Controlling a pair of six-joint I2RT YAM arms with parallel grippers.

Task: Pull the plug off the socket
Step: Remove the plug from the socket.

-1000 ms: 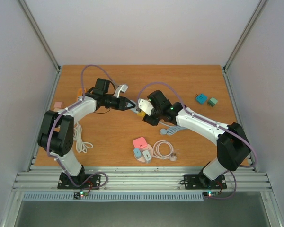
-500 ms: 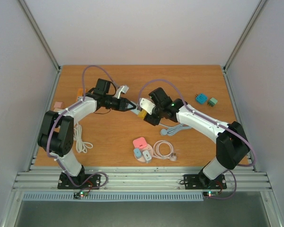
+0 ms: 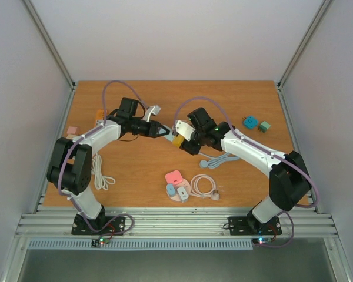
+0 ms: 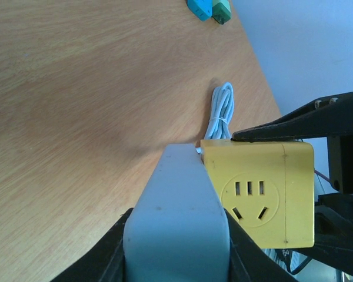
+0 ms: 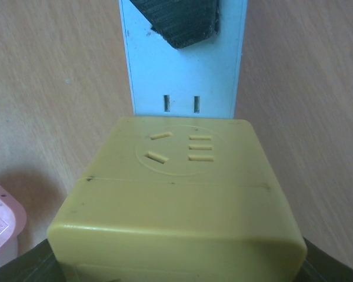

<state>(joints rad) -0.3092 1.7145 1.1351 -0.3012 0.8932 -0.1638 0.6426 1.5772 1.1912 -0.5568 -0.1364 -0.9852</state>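
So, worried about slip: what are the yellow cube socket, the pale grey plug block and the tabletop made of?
The yellow cube socket: probably moulded plastic, smooth satin, with a seam line. The pale grey plug block: likely plastic, matte, evenly coloured. The brown tabletop: wood or wood-look laminate, grain showing.

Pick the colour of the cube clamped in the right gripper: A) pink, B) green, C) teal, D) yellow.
D: the right wrist view shows the right gripper closed on the yellow cube, with socket holes on its top face.
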